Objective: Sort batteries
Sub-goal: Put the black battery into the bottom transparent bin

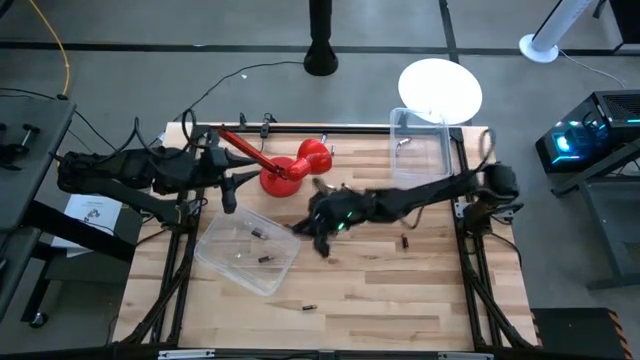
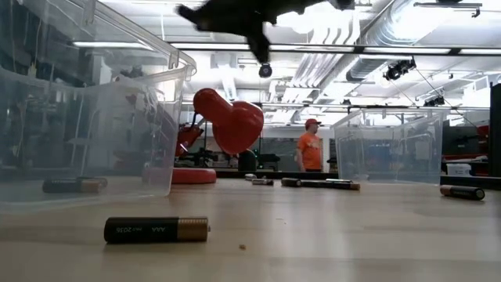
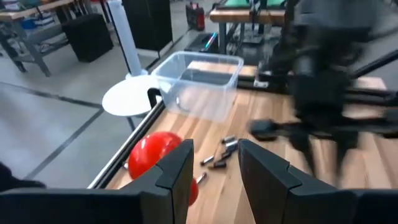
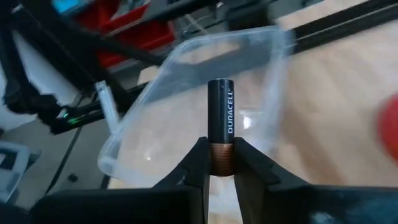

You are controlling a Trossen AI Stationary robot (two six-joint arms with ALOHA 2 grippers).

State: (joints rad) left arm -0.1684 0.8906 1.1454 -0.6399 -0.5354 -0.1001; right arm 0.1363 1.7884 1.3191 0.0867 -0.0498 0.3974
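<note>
Fingers of the right gripper (image 4: 221, 163) pinch a Duracell battery (image 4: 220, 134); left gripper (image 3: 214, 168) fingers spread, empty

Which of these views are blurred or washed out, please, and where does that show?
Left wrist view: the right arm is smeared by motion blur. Right wrist view: the Duracell battery is sharp, the clear bin behind it soft. High view: the white disc beyond the table is blown out by glare. Low view: the near battery is crisp, the overhead gripper backlit.
</note>
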